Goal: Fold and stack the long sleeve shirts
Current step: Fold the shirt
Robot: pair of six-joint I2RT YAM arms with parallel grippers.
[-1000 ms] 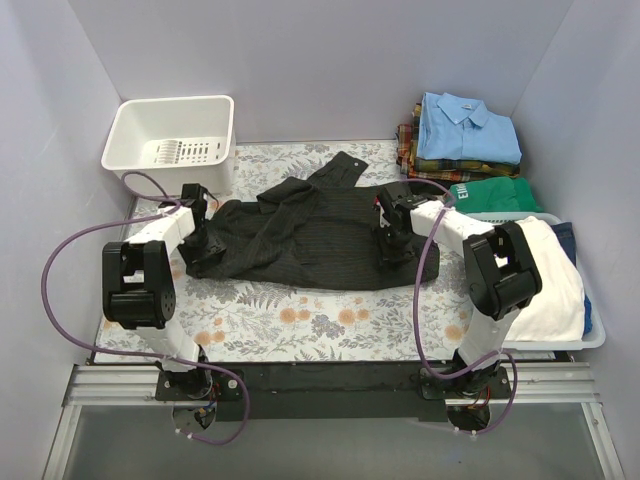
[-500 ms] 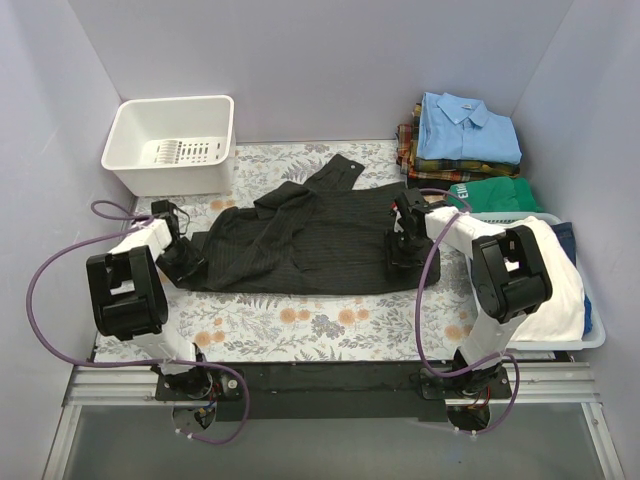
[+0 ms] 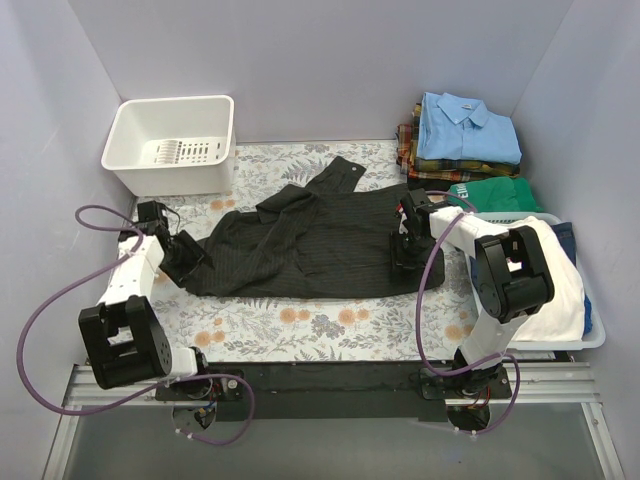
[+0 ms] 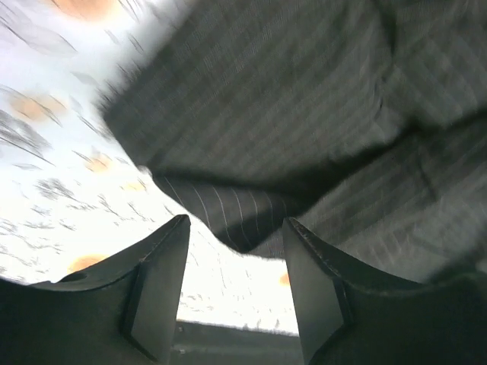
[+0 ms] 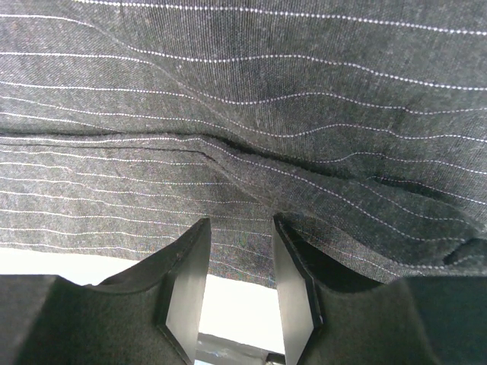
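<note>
The black pinstriped shirt (image 3: 300, 240) lies spread on the floral tablecloth (image 3: 300, 320), just right of the white basket (image 3: 170, 140) and nearer the arms. One cuff reaches back about level with the basket's front wall.

The left gripper (image 3: 183, 262) sits directly in front of the basket at the shirt's left edge. Its jaws are partly open and released, with the hem lying between the tips.

The right gripper (image 3: 403, 255) is well right of the basket, over the shirt's right part. The hem sits in a narrower gap between its jaws, and I cannot tell whether it is pinched.

Across from the basket, a folded light blue shirt (image 3: 468, 125) tops the plaid shirts (image 3: 410, 150).
</note>
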